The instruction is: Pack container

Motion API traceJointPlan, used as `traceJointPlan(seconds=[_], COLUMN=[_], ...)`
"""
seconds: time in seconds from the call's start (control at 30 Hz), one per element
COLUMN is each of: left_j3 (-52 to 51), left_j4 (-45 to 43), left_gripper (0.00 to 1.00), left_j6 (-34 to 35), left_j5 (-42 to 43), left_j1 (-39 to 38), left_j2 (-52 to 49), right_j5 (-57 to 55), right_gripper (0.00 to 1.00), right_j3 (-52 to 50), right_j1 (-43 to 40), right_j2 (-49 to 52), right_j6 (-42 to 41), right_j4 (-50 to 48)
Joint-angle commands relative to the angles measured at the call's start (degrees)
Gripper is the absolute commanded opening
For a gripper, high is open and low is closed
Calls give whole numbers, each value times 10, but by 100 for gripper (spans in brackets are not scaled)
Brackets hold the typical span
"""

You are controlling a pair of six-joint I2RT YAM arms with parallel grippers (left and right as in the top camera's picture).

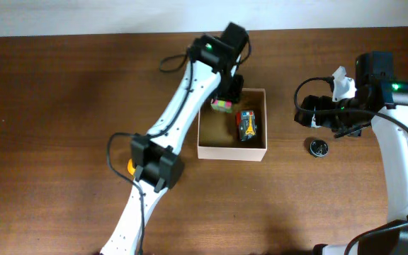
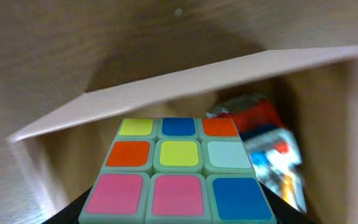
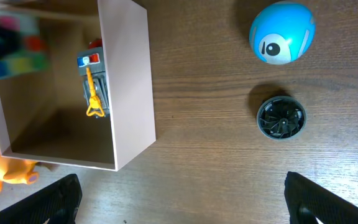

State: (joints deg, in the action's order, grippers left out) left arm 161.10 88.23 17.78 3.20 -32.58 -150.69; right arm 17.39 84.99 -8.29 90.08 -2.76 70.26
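The container (image 1: 231, 152) sits mid-table, open top up. The left end effector (image 1: 228, 92) hangs over its far-left corner, closed on a colour cube (image 2: 179, 168). A toy car (image 1: 247, 125) lies inside the container, on the right. The right end effector (image 3: 180, 183) is wide open and empty above the table, right of the container. A black disc (image 3: 281, 117) and a blue ball (image 3: 282, 32) lie near it.

A dark brown wood-grain table (image 1: 48, 106) fills the view (evenly, softly lit), a pale strip (image 1: 83, 15) bordering its far edge.
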Motion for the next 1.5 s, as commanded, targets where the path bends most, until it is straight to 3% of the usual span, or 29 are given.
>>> traceJointPlan(seconds=[0.0,0.33,0.57,0.8,0.87,0.9,1.37,1.43,1.47], left_j3=[-1,-1,-1,0,0,0,0,0,0], left_j4=[1,14,10,9,9,9,14,14,16], left_gripper=[24,29,56,64,78,99,99,100,90], left_j6=[38,54,58,58,58,58,55,17,-2], left_j5=[-25,-82,-102,-101,-101,-101,-95,-84,-74], left_j1=[0,0,0,0,0,0,0,0,0], left_j2=[-22,-24,-24,-21,-16,-12,88,104,109], right_j5=[-7,-7,-7,-7,-7,-7,-7,-7,-7], right_gripper=[99,99,99,99,99,99,99,99,99], right_j3=[10,10,10,10,10,10,10,10,10], right_j1=[-5,-5,-5,-5,-5,-5,-5,-5,-5], right_j2=[1,1,1,1,1,1,1,1,1], right_j6=[4,4,4,4,4,4,4,4,4], right_j4=[-1,-2,-2,-2,-2,-2,-2,-2,-2])
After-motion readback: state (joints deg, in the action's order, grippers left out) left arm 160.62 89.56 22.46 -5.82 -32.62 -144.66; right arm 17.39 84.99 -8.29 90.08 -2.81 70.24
